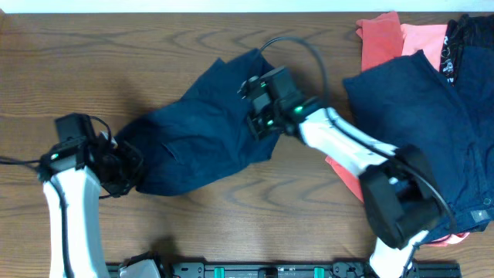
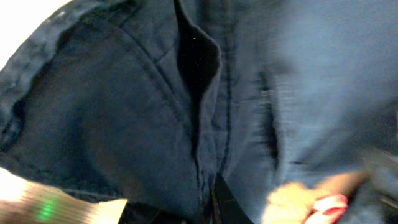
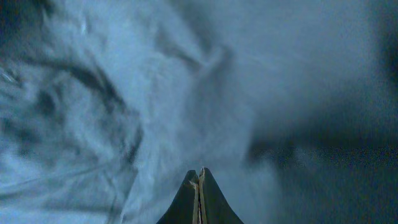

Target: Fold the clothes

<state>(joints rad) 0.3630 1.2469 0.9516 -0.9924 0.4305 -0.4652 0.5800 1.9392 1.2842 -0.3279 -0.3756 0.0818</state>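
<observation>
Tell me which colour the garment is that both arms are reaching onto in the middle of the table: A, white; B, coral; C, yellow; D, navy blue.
D: the garment met by the left end effector and the right end effector is navy blue, while the coral pieces lie off in the corner pile.

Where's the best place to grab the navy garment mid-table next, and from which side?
Probably the free far corner of the navy garment, which looks flat just beyond the right gripper. Come in low from the far side. The near-left end is already bunched at the left gripper.
</observation>
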